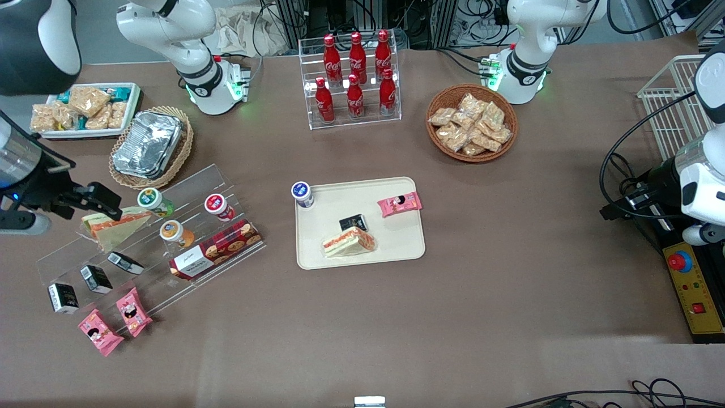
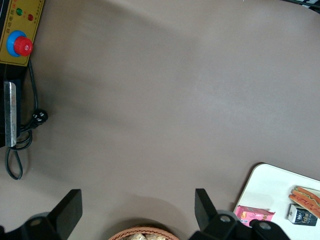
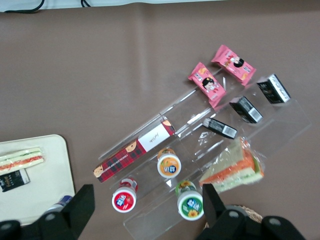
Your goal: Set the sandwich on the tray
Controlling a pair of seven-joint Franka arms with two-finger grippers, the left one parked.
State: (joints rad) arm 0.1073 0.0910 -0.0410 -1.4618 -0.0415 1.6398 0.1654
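Hanging wide open over the clear acrylic stand point(image 1: 73, 262) at the working arm's end of the table: gripper point(image 1: 105, 203), fingers point(image 3: 82, 205) spread with nothing between them. Directly under those fingers, the look-alike wedge point(image 1: 116, 224) with the greenish face and orange stripe, plus a green-lidded cup point(image 1: 152, 199) just beside it. Hence the main hazard, as a judgement: dropping or closing here would seize the wrong wedge, or nudge the cup and the neighbouring orange-lidded cup point(image 1: 173, 232) off their steps. Also worth guarding against: any sweep back toward the middle of the table dragging across the stand's goods. Well apart from all that, toward the table's centre: the sandwich point(image 1: 348, 242), already flat inside the tray point(image 1: 396, 241) near the edge closest to the front camera, touching or nearly touching a small black packet point(image 1: 353, 222). Nothing gripping it, no gripper near it, and apparently nothing left to carry over.
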